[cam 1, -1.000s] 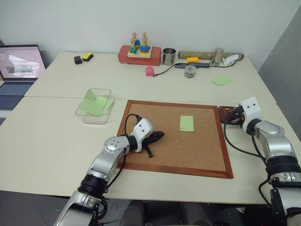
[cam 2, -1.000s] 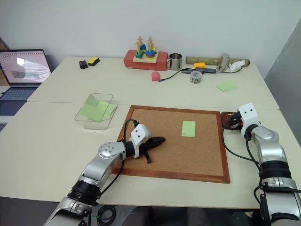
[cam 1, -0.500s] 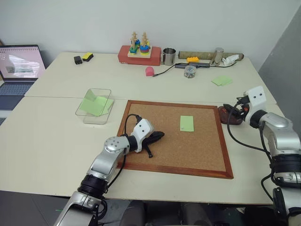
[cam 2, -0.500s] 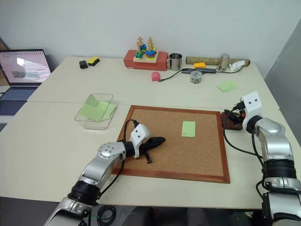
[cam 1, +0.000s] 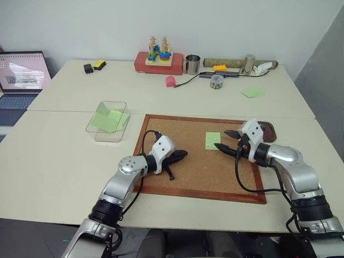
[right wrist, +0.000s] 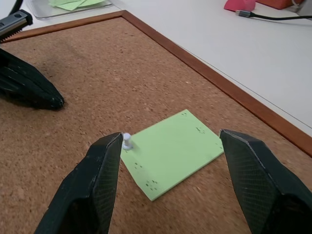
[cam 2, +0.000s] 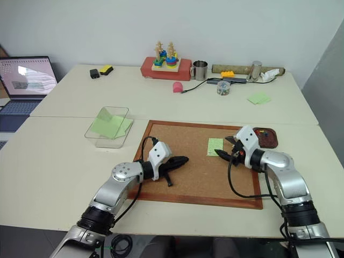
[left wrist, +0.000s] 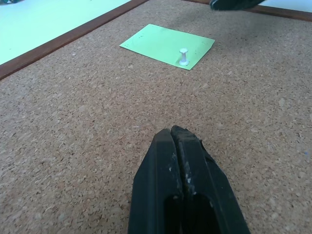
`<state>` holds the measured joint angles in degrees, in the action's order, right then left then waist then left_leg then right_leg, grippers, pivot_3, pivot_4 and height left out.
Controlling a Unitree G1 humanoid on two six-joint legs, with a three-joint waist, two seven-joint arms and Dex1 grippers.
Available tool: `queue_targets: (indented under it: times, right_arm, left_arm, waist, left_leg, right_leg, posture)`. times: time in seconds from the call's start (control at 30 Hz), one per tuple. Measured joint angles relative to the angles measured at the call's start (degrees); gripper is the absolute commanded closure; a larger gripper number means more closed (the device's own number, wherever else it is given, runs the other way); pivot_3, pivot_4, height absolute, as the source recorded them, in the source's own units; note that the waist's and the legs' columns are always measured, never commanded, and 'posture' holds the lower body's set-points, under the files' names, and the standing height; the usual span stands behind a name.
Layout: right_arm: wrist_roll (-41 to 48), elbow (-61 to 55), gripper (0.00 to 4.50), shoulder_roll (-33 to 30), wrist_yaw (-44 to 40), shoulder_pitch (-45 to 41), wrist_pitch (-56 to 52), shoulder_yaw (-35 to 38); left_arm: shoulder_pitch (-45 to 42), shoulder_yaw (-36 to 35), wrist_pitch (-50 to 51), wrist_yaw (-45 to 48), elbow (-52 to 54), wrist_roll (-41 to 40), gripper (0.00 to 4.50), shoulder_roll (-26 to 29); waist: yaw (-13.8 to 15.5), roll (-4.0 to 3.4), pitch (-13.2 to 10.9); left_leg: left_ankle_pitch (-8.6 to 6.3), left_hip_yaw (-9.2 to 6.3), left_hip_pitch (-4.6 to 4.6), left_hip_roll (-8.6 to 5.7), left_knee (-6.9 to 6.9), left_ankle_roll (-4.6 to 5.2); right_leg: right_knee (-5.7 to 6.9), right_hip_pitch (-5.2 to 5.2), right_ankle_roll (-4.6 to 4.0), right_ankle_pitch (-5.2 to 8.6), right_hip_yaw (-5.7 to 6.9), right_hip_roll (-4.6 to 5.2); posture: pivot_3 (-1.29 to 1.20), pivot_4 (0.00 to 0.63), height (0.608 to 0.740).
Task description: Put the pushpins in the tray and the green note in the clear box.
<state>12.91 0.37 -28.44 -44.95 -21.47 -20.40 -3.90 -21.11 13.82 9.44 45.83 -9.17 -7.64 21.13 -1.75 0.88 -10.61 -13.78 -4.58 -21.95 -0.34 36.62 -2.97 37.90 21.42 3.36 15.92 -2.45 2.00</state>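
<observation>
A: Right gripper [right wrist: 168, 146], fingers spread, hovers just right of the green note [right wrist: 171, 151] on the corkboard [cam 1: 177, 134].
B: Left gripper [left wrist: 181, 141] pressed together. Clear box [cam 1: 98, 129] far left; tray [cam 2: 267, 137] right.

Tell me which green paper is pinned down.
The green note on the corkboard, between the right gripper's open fingers: a white pushpin stands in it. The other green papers have none.
</observation>
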Motion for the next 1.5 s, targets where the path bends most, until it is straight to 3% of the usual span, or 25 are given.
queue_targets:
  times: [0.27, 0.8, 1.03, 1.37, 1.5]
  right_arm:
    - [-2.41, 6.63, 1.19, 3.40, 0.10, -1.94, 3.66, -3.01]
    - [-3.00, 11.10, 4.46, 5.69, -0.92, -2.52, 6.99, -4.33]
    - [-3.59, 10.82, 4.46, 5.20, -1.51, -2.50, 7.90, -4.53]
    - [-4.92, 2.85, 4.46, -0.21, -5.31, -4.59, 11.27, -4.30]
    - [-4.95, -0.63, 4.50, -1.21, -6.44, -5.45, 12.26, -4.15]
  left_arm:
    - [0.06, -0.02, 0.01, -0.03, 0.10, 0.00, 4.50, 0.00]
    - [0.19, -0.02, 0.04, -0.11, 0.27, 0.01, 4.50, -0.02]
    - [0.29, -0.02, 0.05, -0.15, 0.43, 0.01, 4.50, -0.04]
    - [0.16, -0.76, 0.54, -0.13, 0.38, -0.48, 4.50, -0.80]
    - [-0.50, -2.73, 1.96, -1.18, 0.17, -1.66, 3.74, -1.28]
  waist:
    - [-0.02, 0.00, 0.00]
    - [-0.05, 0.00, 0.00]
    - [-0.05, -0.01, 0.00]
    - [0.04, -0.01, -0.01]
    - [0.03, 0.04, -0.04]
  left_leg:
    - [0.00, 0.02, 0.00, 0.00, 0.00, 0.00]
    - [0.00, 0.02, 0.02, -0.01, -0.05, 0.00]
    - [0.00, 0.02, 0.01, -0.01, -0.05, 0.00]
    - [0.01, 0.01, 0.02, -0.02, -0.17, 0.00]
    - [0.01, -0.02, -0.02, 0.00, -0.16, 0.00]
  right_leg:
    - [-0.01, 0.00, 0.00, 0.00, -0.01, 0.00]
    - [-0.02, 0.01, 0.00, 0.00, -0.02, 0.00]
    - [-0.02, 0.02, 0.00, 0.00, -0.03, 0.00]
    - [-0.07, 0.03, 0.00, 0.00, 0.00, 0.02]
    - [-0.07, 0.06, 0.00, 0.00, 0.03, 0.00]
  posture:
    - [0.00, 0.150, 0.740]
    - [0.00, 0.150, 0.740]
    - [0.00, 0.150, 0.740]
    - [0.00, 0.150, 0.740]
    - [0.00, 0.150, 0.740]
